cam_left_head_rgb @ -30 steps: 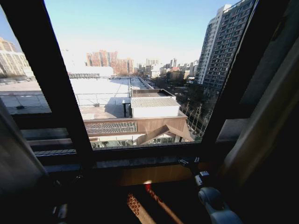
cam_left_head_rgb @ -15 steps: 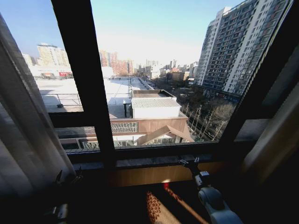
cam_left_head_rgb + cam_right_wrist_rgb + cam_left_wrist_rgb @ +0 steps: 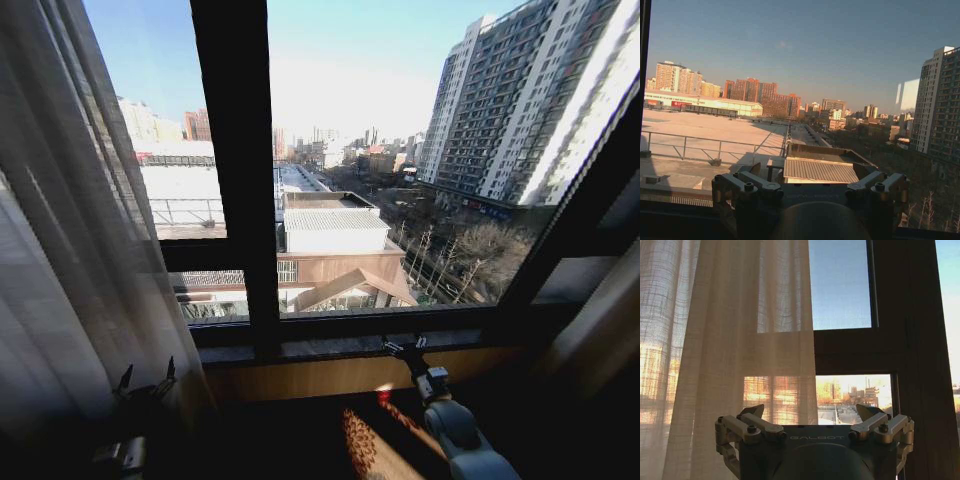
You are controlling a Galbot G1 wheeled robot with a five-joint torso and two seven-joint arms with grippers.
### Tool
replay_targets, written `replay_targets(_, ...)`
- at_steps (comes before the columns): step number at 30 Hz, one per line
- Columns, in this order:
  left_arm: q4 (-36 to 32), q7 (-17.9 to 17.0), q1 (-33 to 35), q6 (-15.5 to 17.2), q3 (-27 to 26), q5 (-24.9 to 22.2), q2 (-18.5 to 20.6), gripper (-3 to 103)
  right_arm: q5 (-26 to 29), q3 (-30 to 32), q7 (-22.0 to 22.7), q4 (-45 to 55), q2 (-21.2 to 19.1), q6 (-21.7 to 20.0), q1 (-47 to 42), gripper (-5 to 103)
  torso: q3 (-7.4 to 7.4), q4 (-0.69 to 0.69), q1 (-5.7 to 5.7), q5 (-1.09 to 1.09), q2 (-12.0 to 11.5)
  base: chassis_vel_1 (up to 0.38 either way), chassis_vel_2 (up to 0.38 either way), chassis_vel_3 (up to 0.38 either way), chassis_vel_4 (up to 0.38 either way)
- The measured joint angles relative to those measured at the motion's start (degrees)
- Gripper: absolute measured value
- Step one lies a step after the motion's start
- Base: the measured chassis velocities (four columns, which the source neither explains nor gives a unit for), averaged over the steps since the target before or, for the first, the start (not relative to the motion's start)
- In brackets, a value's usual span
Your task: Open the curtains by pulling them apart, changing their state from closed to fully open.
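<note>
Looking past the window frame [image 3: 235, 200], you see the curtains [image 3: 70, 230] bunched beside it; your left gripper [image 3: 143, 385] hangs spread, empty, probably short of the fabric, the right gripper [image 3: 405, 347] splayed near the sill.

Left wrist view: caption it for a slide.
Open left gripper facing the sheer curtain and dark window frame.

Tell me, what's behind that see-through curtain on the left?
Through the sheer curtain the dark window frame and sunlit buildings show faintly. Finer details are veiled by the fabric.
</note>
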Motion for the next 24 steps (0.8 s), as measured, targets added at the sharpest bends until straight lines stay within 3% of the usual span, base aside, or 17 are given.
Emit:
replay_targets(7, 0.0, 0.0, 0.0, 0.0, 0.0, 0.0, 0.0, 100, 0.0, 0.0, 0.0, 0.0, 0.0, 0.0, 0.0, 100, 0.00, 0.01, 0.00, -0.10, 0.0, 0.006, 0.011, -0.007, -0.007)
replay_targets(24, 0.0, 0.0, 0.0, 0.0, 0.0, 0.0, 0.0, 100, 0.0, 0.0, 0.0, 0.0, 0.0, 0.0, 0.0, 100, 0.00, 0.01, 0.00, -0.06, 0.0, 0.053, 0.061, -0.057, -0.062)
